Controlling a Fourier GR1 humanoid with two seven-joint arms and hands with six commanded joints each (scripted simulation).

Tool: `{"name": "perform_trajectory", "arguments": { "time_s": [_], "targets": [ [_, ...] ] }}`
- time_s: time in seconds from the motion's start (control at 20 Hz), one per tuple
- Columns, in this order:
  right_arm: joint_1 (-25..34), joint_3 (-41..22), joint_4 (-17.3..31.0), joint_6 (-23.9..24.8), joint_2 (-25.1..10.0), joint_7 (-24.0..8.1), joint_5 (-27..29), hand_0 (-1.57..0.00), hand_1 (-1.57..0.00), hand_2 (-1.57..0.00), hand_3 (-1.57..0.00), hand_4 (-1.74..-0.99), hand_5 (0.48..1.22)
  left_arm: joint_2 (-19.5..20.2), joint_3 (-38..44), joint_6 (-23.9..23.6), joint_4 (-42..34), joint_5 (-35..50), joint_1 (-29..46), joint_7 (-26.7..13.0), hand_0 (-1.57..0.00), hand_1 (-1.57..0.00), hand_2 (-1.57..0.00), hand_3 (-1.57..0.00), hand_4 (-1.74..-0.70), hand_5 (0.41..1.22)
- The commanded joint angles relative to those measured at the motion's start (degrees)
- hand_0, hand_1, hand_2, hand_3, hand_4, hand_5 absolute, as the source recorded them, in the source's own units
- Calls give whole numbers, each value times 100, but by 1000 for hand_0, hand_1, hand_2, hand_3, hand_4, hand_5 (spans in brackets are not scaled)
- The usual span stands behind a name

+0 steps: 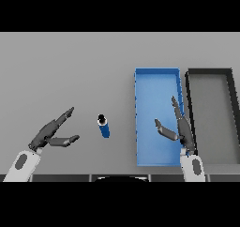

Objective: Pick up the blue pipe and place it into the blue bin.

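A short blue pipe [103, 126] with a dark end stands upright on the grey table, left of the blue bin [157, 80]. My left hand [49, 133] hovers open to the pipe's left, a short gap away, fingers pointing up and right. Over the near right part of the blue bin my right hand [183, 127] stands open, fingers straight and thumb spread toward the left. Neither hand touches the pipe.
A black bin [211, 73] with a grey floor stands right beside the blue bin on its right. Grey table surface stretches across the far side and the left.
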State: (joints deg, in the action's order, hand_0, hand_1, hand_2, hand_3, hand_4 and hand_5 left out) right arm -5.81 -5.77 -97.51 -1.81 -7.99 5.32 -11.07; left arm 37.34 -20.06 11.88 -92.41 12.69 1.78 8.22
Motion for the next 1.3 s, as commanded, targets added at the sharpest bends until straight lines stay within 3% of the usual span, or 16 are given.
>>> {"name": "perform_trajectory", "arguments": {
  "time_s": [0.0, 0.15, 0.35, 0.65, 0.8, 1.0, 1.15, 1.25],
  "targets": [
    [6, 27, -20, 14, -40, -29, -14, 1, 1, 1, 1, -1164, 617, -16, -94, 28, -64, -52, 19, -80, 1, 1, 1, 1, -1113, 497],
    [10, 67, -87, -21, -58, -144, 71, 1, 1, 1, 1, -1189, 619, -234, -440, -18, -162, -350, -64, -383, 1, 1, 1, 1, -1137, 464],
    [-40, 20, -121, 2, 5, -52, 42, 1, 1, 1, 1, -1213, 625, -604, -752, -26, -112, -550, -119, -360, 1, 1, 1, 1, -1146, 451],
    [-129, 13, -137, -7, 27, -130, 42, 1, 1, 1, 1, -1202, 621, -1436, -972, -191, 550, -794, -666, -322, 1, 1, 1, 1, -1150, 460],
    [-125, 62, -127, -27, -13, -71, 87, 1, 1, 1, 1, -1211, 634, -1717, -1054, -277, 885, -970, -850, -217, 1, 1, 1, 1, -1120, 456],
    [-103, 48, -123, 15, 17, -23, 43, 1, 1, 1, 1, -1221, 645, -1948, -1180, -481, 1179, -1290, -1053, -371, 1, 1, 1, 1, -1051, 418],
    [-148, 73, -162, -7, -64, -42, 25, 1, 1, 1, 1, -1205, 649, -2206, -1157, -388, 1447, -1161, -1216, -257, 1, 1, 1, 1, -1090, 441],
    [-205, 84, -99, -5, -62, 61, 23, 1, 1, 1, 1, -1210, 653, -2328, -1136, -366, 1461, -1047, -1188, -111, 1, 0, -54, -40, -1140, 502]
  ]
}}
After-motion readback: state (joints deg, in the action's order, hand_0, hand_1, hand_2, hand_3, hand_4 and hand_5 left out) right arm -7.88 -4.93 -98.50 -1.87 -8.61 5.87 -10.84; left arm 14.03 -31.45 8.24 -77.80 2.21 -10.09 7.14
